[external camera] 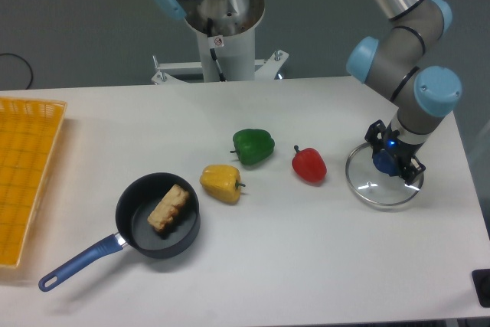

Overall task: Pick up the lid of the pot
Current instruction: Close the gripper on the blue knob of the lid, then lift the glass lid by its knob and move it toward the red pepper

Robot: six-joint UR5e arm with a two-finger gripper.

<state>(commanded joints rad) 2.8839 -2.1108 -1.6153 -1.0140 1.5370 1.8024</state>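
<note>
gripper (396, 148) pinching knob (384, 162) | lid (374, 190) just below tips, clearance unclear | risk: off-centre grip on smooth knob could let lid tilt, slip

light: bright, even on table (253, 281) | source: unclear | shadows: soft, faint | background (92, 21): dim | focus: mostly sharp

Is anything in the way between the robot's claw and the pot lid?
No, nothing I can see is in the way. The claw is right down at the blue knob of the pot lid. The closest vegetable, the red pepper, sits beside the lid, not between it and the claw.
</note>
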